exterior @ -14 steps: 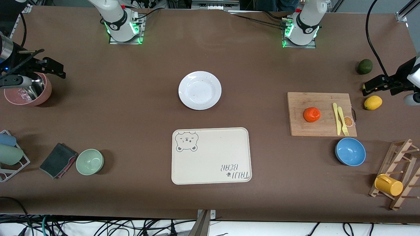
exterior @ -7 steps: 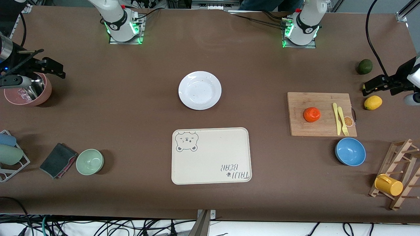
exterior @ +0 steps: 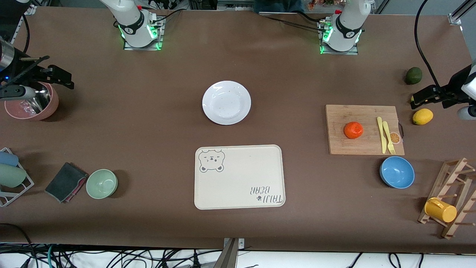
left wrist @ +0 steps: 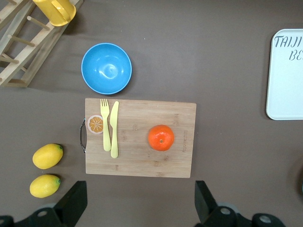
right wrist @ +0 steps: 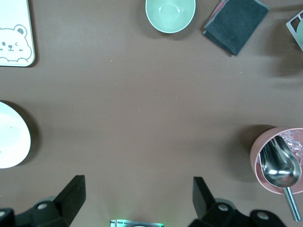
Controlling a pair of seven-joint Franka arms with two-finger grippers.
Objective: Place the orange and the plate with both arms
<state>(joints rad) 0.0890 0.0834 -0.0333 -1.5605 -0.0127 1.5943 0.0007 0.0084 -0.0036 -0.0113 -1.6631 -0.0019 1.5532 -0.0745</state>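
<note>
- Front view: the plate (exterior: 226,102) sits bare near the middle of the desk, between the two arm bases and the cream tray (exterior: 238,176), which lies nearer the camera.
- The orange (exterior: 353,130) rests on the wooden board (exterior: 364,129) toward the left arm's end, beside a yellow knife (exterior: 381,134) and fork (exterior: 388,137) on the same board.
- The left gripper (exterior: 427,97) hangs over that end's edge, above a lemon (exterior: 422,116); the right gripper (exterior: 48,76) hangs over the other end, above a pink bowl (exterior: 31,101).
- Left wrist view: the left gripper's fingers (left wrist: 71,205) stand wide apart and hold nothing; the orange (left wrist: 161,137) lies on the board below, a blue bowl (left wrist: 106,68) close to the board's edge.
- Right wrist view: the right gripper's fingers (right wrist: 71,196) are spread and empty over bare desk; the plate's rim (right wrist: 12,142) shows at one side, and a metal scoop (right wrist: 280,169) lies in the pink bowl.
</note>
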